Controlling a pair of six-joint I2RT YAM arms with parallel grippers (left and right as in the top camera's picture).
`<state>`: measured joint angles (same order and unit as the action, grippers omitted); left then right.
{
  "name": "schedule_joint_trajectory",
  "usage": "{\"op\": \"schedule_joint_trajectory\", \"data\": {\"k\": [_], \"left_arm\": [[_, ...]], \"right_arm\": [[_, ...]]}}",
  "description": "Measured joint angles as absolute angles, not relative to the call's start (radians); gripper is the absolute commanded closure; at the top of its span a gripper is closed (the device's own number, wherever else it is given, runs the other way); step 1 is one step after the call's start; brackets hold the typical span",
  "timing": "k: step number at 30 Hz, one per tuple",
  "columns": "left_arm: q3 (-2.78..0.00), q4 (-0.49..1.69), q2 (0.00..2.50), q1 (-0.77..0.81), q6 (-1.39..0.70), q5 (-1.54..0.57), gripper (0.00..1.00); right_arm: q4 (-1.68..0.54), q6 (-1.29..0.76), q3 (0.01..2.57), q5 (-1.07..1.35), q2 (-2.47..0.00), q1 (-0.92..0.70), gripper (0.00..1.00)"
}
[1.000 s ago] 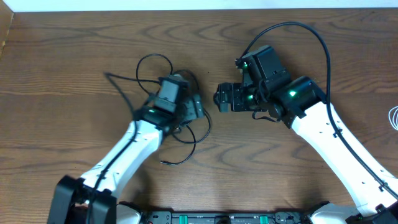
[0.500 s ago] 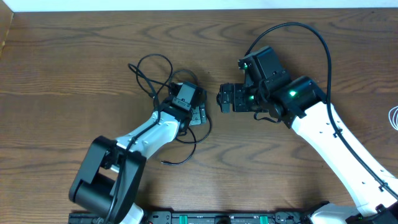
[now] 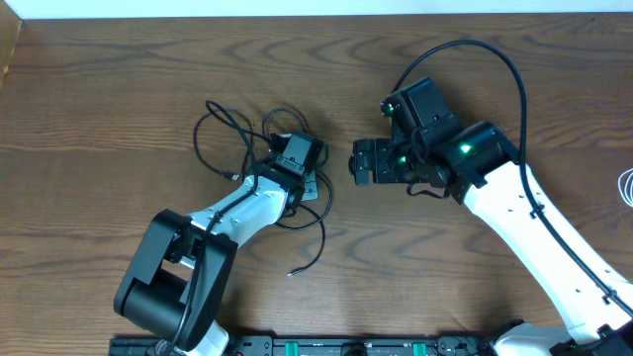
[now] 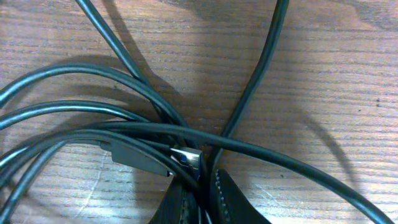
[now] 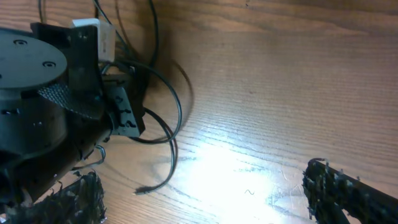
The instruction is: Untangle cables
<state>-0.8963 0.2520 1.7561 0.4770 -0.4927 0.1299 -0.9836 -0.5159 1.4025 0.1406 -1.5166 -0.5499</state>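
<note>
The cables are a bundle of thin black cords [image 3: 224,138] looped together at the table's left middle, with one loose tail ending at a plug [image 3: 291,271]. My left gripper [image 3: 310,184] sits on the bundle's right side. In the left wrist view it [image 4: 200,186] is shut on black strands beside a metal plug tip [image 4: 186,158], and more strands [image 4: 74,112] cross above. My right gripper [image 3: 358,163] hangs open just right of the bundle, holding nothing. Its wide-apart fingers [image 5: 348,193] frame bare wood and the loose tail [image 5: 140,190].
A white cord [image 3: 627,188] shows at the right table edge. The right arm's thick black wire [image 3: 495,54] arcs over the back. The left arm's body [image 5: 31,106] fills the left of the right wrist view. The table's far edge [image 3: 316,17] runs along the top.
My left gripper has shut on the black strands. The cable loops have spread to the left, and the loose tail has slid right and toward the front. The right gripper has barely moved.
</note>
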Motion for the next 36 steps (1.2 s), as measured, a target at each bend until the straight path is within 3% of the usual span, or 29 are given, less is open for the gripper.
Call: {"op": "schedule_joint_trajectory", "data": {"k": [8,18,36], "left_arm": [[-0.908,0.430,1.691,0.477,-0.473,0.049,0.93],[-0.908,0.444,1.342,0.477,-0.384,-0.199,0.93],[-0.908,0.377,1.180,0.450,-0.446,-0.183,0.93]], "right_arm": [[-1.010,-0.516,1.399,0.109,-1.517,-0.550,0.01],[-1.014,-0.516,1.332,0.096,-1.518,-0.550,0.01],[-1.013,-0.516,1.326,0.093,-1.521,-0.550,0.01]]}}
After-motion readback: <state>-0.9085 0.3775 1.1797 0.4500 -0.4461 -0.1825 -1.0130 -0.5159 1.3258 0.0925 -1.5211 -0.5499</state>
